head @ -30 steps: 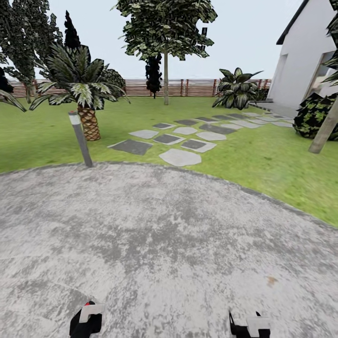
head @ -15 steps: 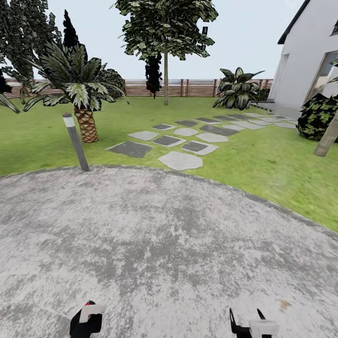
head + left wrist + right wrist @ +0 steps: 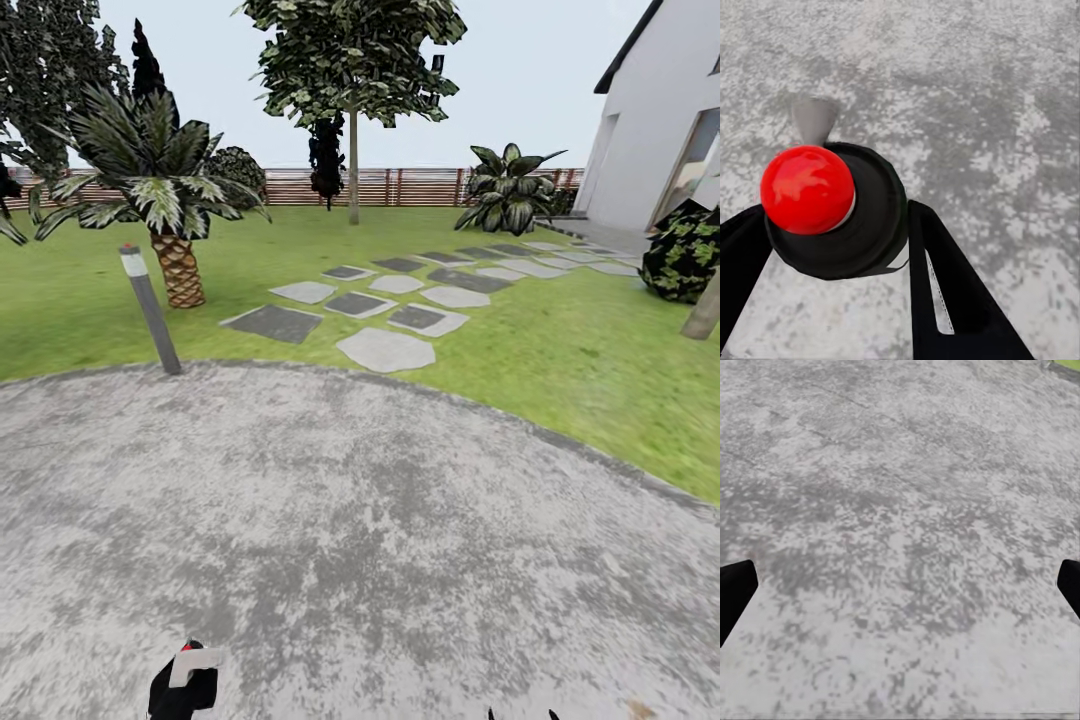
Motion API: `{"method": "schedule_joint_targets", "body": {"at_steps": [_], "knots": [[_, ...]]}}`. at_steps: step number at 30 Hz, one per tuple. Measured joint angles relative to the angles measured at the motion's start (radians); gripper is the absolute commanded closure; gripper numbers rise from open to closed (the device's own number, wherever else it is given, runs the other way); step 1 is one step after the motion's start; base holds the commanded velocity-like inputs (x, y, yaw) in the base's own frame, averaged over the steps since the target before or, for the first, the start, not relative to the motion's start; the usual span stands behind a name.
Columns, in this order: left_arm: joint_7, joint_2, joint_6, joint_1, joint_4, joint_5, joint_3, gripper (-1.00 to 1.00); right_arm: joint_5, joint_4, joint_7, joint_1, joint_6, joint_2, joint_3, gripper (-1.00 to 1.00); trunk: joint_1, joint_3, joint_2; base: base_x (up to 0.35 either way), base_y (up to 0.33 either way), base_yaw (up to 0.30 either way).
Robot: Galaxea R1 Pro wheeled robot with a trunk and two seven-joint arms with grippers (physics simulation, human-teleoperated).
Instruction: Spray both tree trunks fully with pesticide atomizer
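**Atomizer clamped in left claw, over grey paving**

Left claw (image 3: 832, 232): closed on the pesticide atomizer (image 3: 840, 214), black fingers (image 3: 945, 292) pressed to either side of its dark round cap. Red ball on top of the cap, pale grey nozzle jutting out beyond it. Same claw (image 3: 184, 690) at the lower left edge of the head view, a white patch and a speck of red visible on top.

Right claw (image 3: 900, 585): spread wide, fingertips (image 3: 735, 592) at the two side edges of the right wrist view, nothing between them but blotched concrete.

Floor (image 3: 360, 520): weathered grey paving across the lower half of the head view, curved edge meeting the lawn (image 3: 560, 360).

Upper centre of the frame: tall tree (image 3: 352, 60) with a straight pale trunk (image 3: 353, 170) standing before the brown slat fence (image 3: 420, 186). Far right edge: slanted base of a second trunk (image 3: 704, 315), just beside a dark round bush (image 3: 682, 250).

Left of centre: slim dark post with a pale band (image 3: 148, 310) leaning at the paving's edge, a short palm (image 3: 165, 200) behind it. Grey stepping slabs (image 3: 385, 350) running up toward the white house (image 3: 660, 120) at upper right.
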Motion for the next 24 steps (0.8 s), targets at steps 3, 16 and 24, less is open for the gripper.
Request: {"method": "schedule_joint_targets", "body": {"at_steps": [3,16,24], "knots": [[0.0,0.0,0.0,0.0,0.0,0.0,0.0,1.0,0.0,0.04,0.001,0.0,0.0,0.002,0.001,-1.0,0.0,0.0,0.0,0.34,0.0,0.0],[0.0,0.001,0.002,0.0,0.0,0.0,0.0,1.0,0.001,0.169,0.001,0.0,0.006,0.002,-0.002,-1.0,0.0,0.0,0.0,0.34,0.0,0.0],[0.0,0.001,0.003,0.0,0.0,0.0,0.0,1.0,0.001,0.275,-0.001,0.0,0.006,0.002,-0.002,-1.0,0.0,0.0,0.0,0.34,0.0,0.0]]}}
